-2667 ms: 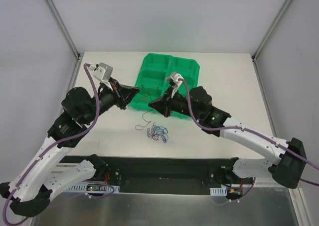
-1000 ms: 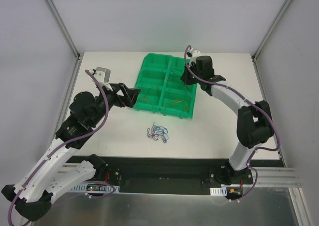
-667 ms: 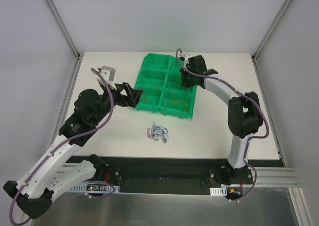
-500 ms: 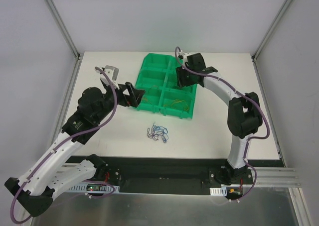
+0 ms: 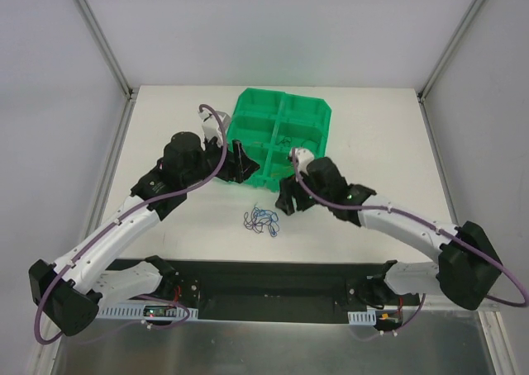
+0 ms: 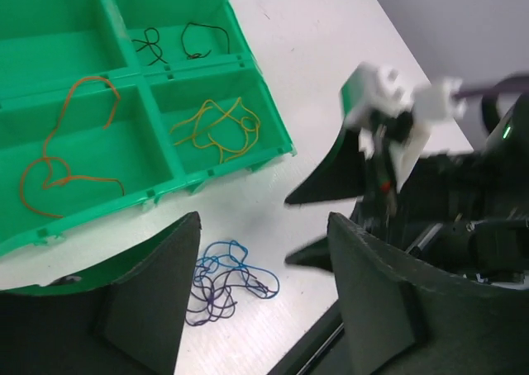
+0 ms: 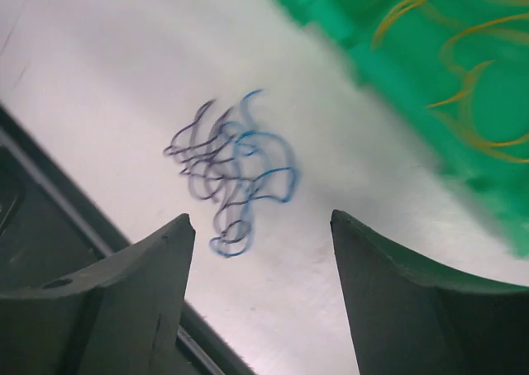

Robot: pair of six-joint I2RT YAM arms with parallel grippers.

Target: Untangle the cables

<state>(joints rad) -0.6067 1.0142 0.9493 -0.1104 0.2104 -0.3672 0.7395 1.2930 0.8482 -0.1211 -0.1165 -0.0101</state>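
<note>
A tangle of blue and purple cables [image 5: 262,220] lies on the white table in front of the green tray [image 5: 324,119]. My left gripper [image 5: 240,162] hovers open over the tray's near edge; in its wrist view the cables [image 6: 227,280] lie below and between its fingers [image 6: 149,301]. To the right of the tangle, my right gripper [image 5: 285,201] stands open and low. The cables [image 7: 235,173] lie just beyond its fingertips [image 7: 157,268] in the blurred right wrist view. Neither gripper holds anything.
The tray's [image 6: 173,173] compartments hold single cables: an orange one [image 6: 70,152], a yellow one [image 6: 219,127] and two black ones [image 6: 182,40]. The right gripper [image 6: 331,185] shows close to the tangle in the left wrist view. The table's dark front rail [image 5: 264,276] runs nearby.
The right arm swung back from the tray's far side down to beside the tangle, and its gripper opened. The left arm moved right over the tray's near edge, its jaws having opened.
</note>
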